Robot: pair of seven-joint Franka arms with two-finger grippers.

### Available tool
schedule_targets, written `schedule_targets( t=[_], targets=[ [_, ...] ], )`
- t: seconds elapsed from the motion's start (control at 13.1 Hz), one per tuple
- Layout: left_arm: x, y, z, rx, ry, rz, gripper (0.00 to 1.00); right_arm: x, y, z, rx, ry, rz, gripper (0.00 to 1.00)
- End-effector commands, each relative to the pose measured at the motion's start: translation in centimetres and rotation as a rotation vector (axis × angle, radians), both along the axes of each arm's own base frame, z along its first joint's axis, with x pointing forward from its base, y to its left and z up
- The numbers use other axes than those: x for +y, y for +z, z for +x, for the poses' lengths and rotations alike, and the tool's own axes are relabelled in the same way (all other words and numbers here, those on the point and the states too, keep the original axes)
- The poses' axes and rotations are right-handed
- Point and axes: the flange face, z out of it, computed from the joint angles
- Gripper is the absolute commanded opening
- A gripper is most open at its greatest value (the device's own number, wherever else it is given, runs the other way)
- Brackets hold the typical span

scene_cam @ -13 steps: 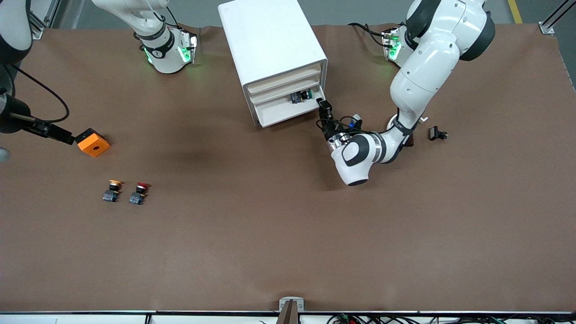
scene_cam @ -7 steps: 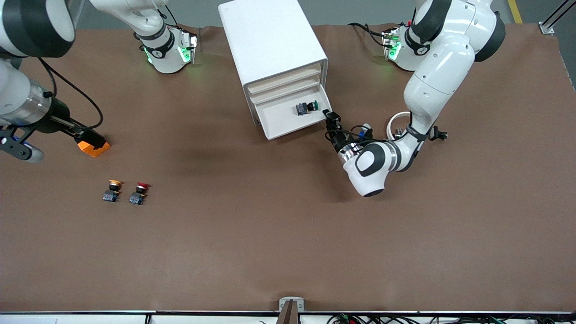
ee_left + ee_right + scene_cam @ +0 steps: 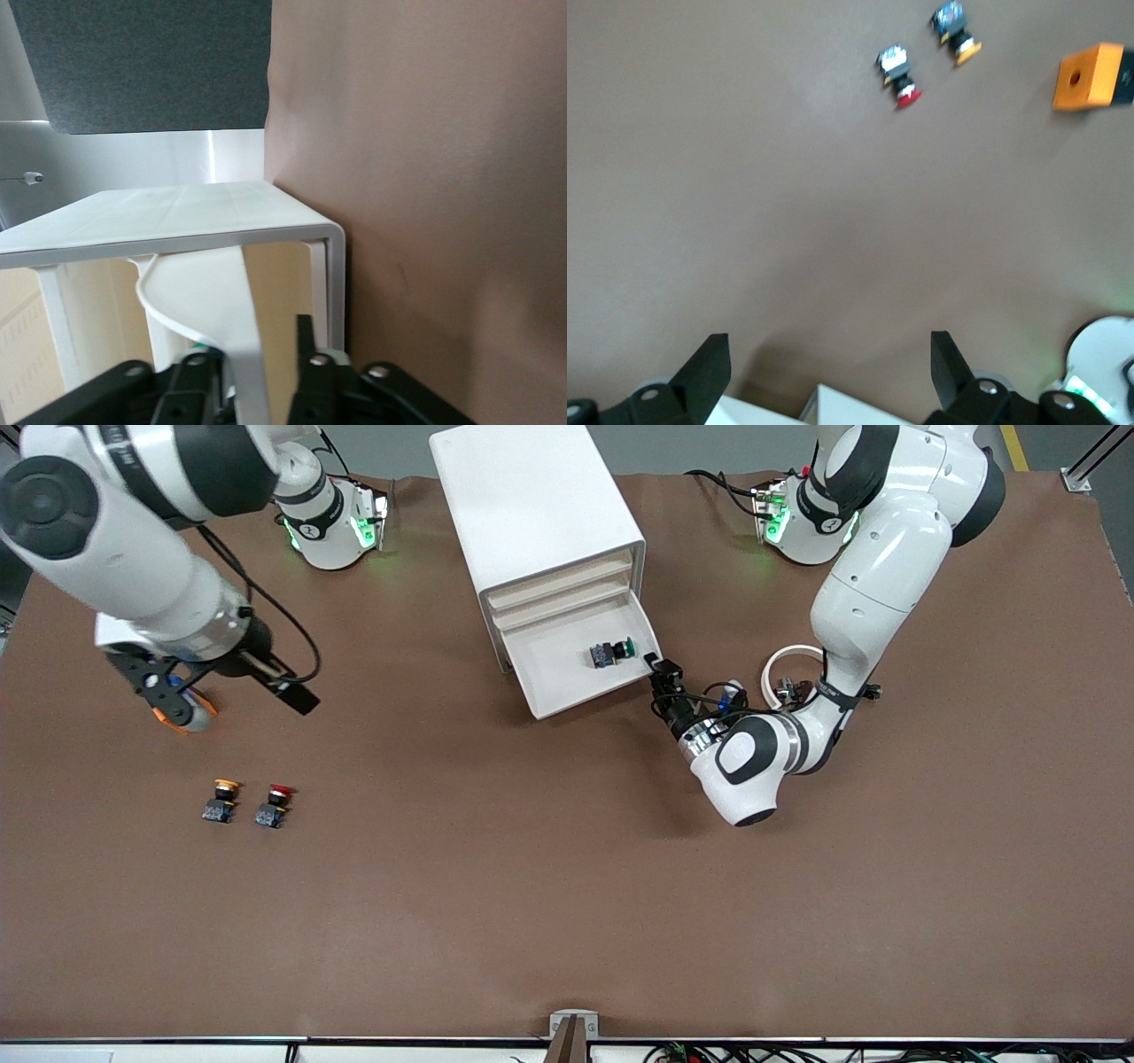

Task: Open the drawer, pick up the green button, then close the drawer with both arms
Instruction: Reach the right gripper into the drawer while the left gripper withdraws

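Black fingers [image 3: 304, 354] of the left gripper [image 3: 657, 666] stand on either side of the front wall of the drawer [image 3: 576, 677] at its corner toward the left arm's end of the table; the left wrist view shows a sliver of space at the wall, so a firm clamp cannot be confirmed and the jaws look slightly parted. Much of the gripper's body is cut off at that view's edge. Inside the pulled-out drawer, the lowest in the white cabinet [image 3: 532, 505], the green-capped button [image 3: 612, 652] lies on its side near the same corner. The cabinet's upper drawer fronts show only as thin beige strips.

Over bare brown table [image 3: 567, 912] the right gripper [image 3: 292, 693] hangs with its fingers [image 3: 709, 367] spread wide and holding nothing. The right arm's wrist covers most of the orange block [image 3: 1091, 77], which shows more fully in the right wrist view, its black end cut off at the edge. Nearer the front camera, the yellow-capped button [image 3: 221, 799] and the red-capped button [image 3: 274, 804] lie just beside each other. A white ring [image 3: 787, 666] and small black parts near the left forearm are partly hidden and hard to identify.

Since a second ago the drawer has slid farther out, carrying the button with it, and the right arm has swung in from the table's edge.
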Motion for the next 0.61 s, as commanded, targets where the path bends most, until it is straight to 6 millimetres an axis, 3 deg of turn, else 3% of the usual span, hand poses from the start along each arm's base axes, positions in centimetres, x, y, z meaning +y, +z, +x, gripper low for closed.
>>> schedule_targets(
  t=[0.0,0.23,0.53],
  targets=[
    [1.3,0.6,0.5,-0.005,-0.028,0.009,1.00,6.4,-1.8,-1.2,0.004,-0.112,-0.024,1.00],
    [1.3,1.7,1.6,-0.031,-0.012,-0.005,1.00,14.3,-5.5,-3.7,0.012,-0.176,-0.062,1.00],
    [2.3,3.8,2.9,-0.027,-0.007,-0.038,1.00,21.5,-8.4,-6.9,-0.021,-0.259,-0.068,1.00]
  ],
)
